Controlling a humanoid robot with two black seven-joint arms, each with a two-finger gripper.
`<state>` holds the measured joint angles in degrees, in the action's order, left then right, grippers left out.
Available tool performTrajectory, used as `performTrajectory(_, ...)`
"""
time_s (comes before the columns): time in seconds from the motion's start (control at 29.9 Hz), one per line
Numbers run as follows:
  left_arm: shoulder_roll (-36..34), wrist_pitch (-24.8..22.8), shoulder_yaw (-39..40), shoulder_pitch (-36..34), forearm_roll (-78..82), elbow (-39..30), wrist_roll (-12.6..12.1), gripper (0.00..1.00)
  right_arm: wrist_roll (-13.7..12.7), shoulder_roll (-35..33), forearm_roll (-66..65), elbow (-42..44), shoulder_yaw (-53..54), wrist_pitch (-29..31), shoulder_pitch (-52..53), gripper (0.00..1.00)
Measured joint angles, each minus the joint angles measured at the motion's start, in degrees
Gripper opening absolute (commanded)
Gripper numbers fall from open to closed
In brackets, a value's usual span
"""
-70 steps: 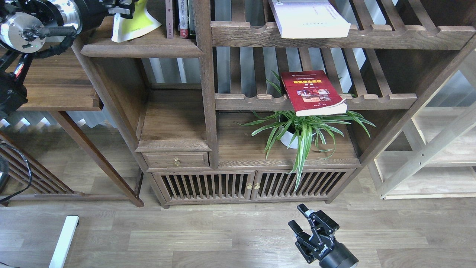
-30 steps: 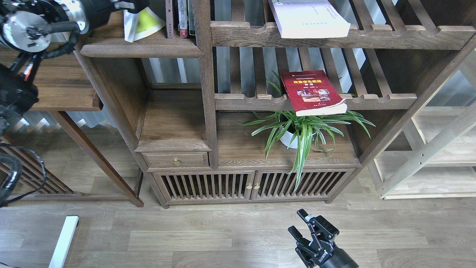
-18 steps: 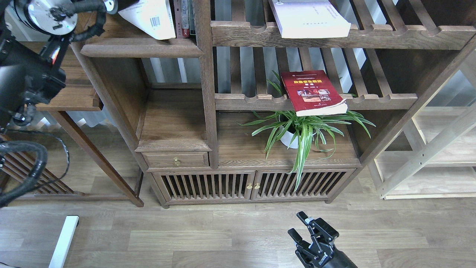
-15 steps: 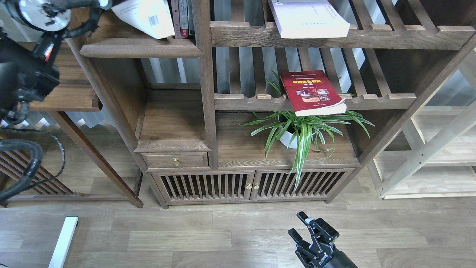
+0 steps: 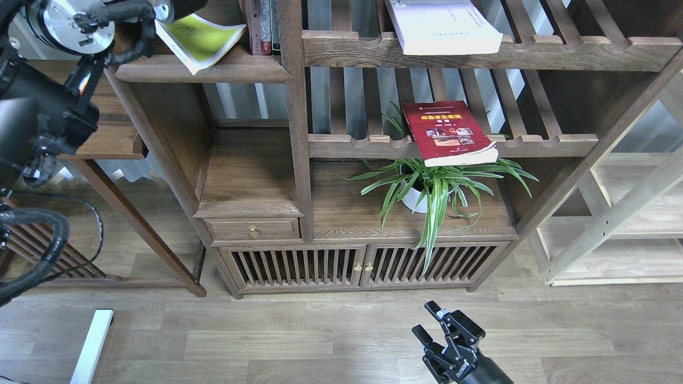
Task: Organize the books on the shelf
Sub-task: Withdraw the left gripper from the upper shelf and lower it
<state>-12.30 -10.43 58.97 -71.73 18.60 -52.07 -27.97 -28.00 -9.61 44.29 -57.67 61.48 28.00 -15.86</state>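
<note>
The yellow-green and white book (image 5: 205,40) lies tilted on the solid dark shelf (image 5: 213,72) at top left, one corner over the rounded front edge. My left gripper (image 5: 181,6) is a dark shape at the book's upper left corner, cut off by the frame's top, so its fingers do not show. The red book (image 5: 448,133) lies flat on a slatted shelf, hanging over the front rail. The lavender-white book (image 5: 443,26) lies flat on the slatted shelf above. My right gripper (image 5: 427,320) hangs low over the floor, open and holding nothing.
Narrow upright books (image 5: 261,26) stand at the shelf's right end against the post. A spider plant (image 5: 432,186) in a white pot sits under the red book. Below are a small drawer (image 5: 253,230) and slatted cabinet doors (image 5: 352,266). A pale wood rack (image 5: 613,213) stands at right.
The yellow-green book, held up with its white barcode side showing half a second ago, now lies lower on the shelf with its green face up. My left arm moved up and sideways; the right gripper barely moved.
</note>
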Motion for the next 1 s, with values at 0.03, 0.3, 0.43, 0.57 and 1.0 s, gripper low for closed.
performTrajectory(0.03, 0.0, 0.0, -0.03, 0.4, -0.3, -0.09, 0.0, 0.85, 0.0, -0.05, 0.0, 0.01, 0.04, 0.0, 0.02, 0.7)
performTrajectory(0.3, -0.43, 0.03, -0.33, 3.17, -8.61, -2.66, -0.04, 0.87, 0.0, 0.02, -0.21, 0.02, 0.13, 0.0, 0.19, 0.7)
performTrajectory(0.43, -0.88, -0.04, 0.21, 5.95, -9.97, -4.44, -0.04, 0.88, 0.0, 0.11, -0.39, 0.02, 0.49, 0.0, 0.29, 0.7)
performTrajectory(0.57, -1.73, -0.04, 1.44, 10.14, -12.23, -10.07, -0.04, 0.88, 0.0, 0.12, -0.44, 0.06, 0.87, 0.0, 0.32, 0.7)
performTrajectory(1.0, -5.94, 1.88, 8.31, 24.55, -14.45, -30.35, -0.04, 0.88, 0.0, 1.41, -2.36, 0.11, 0.94, 0.0, 1.55, 0.71)
